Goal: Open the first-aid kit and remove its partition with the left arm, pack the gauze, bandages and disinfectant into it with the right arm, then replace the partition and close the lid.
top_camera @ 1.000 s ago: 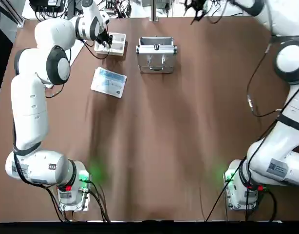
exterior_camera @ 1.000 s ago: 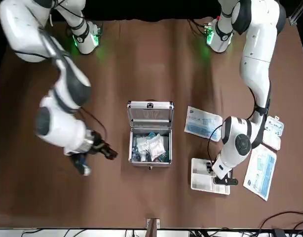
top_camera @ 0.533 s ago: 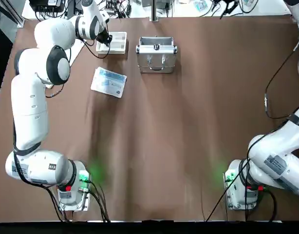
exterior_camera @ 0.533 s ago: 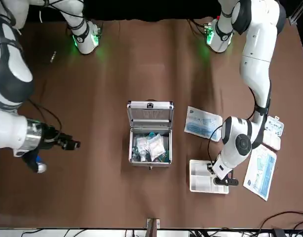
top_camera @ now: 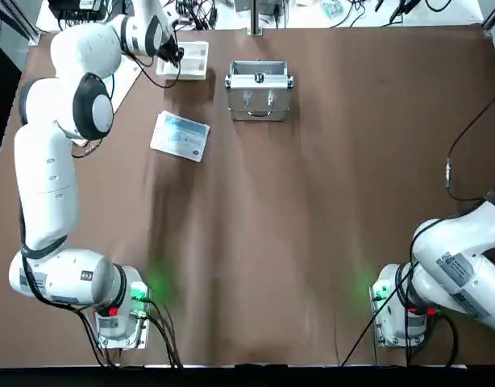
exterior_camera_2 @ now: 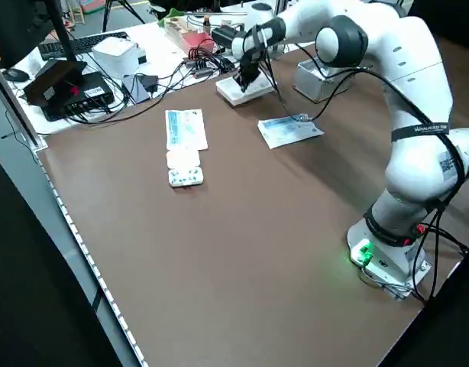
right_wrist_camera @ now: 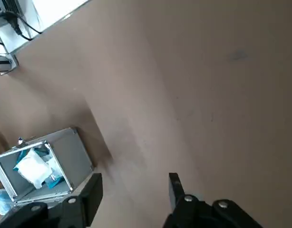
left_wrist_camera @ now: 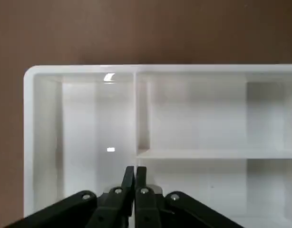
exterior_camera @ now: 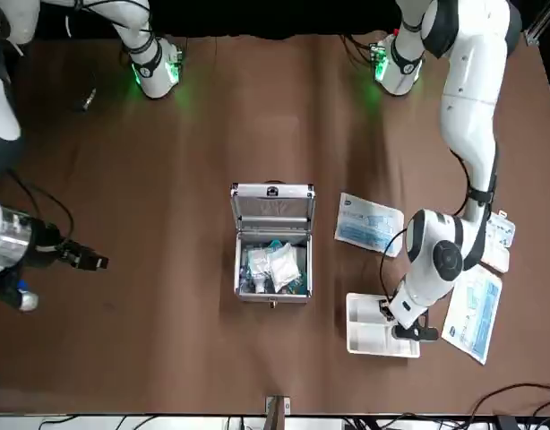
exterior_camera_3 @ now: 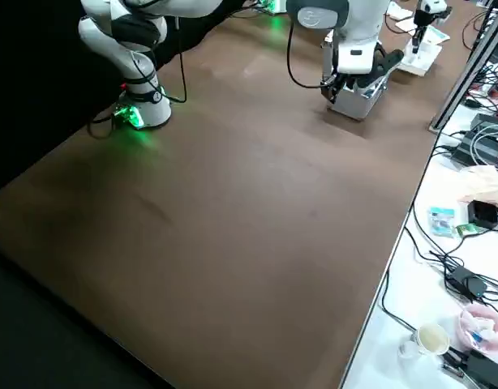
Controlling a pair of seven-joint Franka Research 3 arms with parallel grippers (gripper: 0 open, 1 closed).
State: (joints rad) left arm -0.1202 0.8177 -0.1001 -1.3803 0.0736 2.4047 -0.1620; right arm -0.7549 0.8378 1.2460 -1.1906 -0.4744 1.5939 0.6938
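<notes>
1. First-aid kit (exterior_camera: 272,243) sits centre of the front view on the brown tabletop (exterior_camera: 257,116), lid (exterior_camera: 273,205) swung up and open.
2. White packets and blue-wrapped items lie inside the kit, visible in the front view and the right wrist view.
3. Partition (exterior_camera: 381,324) is held just above the tabletop at lower right of the front view, right of the kit and apart from it; top view puts it at upper left, left of the kit.
4. Left gripper (left_wrist_camera: 134,175) is on the partition's inner divider wall, fingers pressed together with almost no gap. They pinch the divider wall.
5. Right gripper (right_wrist_camera: 135,185) is off at the left edge of the front view, raised, well apart from the kit. Fingers spread apart, nothing between them.
6. Blue-white carton (exterior_camera: 368,223) lies just right of the kit in the front view, above the partition.
7. Another blue-white pack (exterior_camera: 472,315) and a small blister pack (exterior_camera: 497,231) lie at far right of the front view, beside the left arm.
8. Disinfectant: can't pick it out separately among the kit contents.
</notes>
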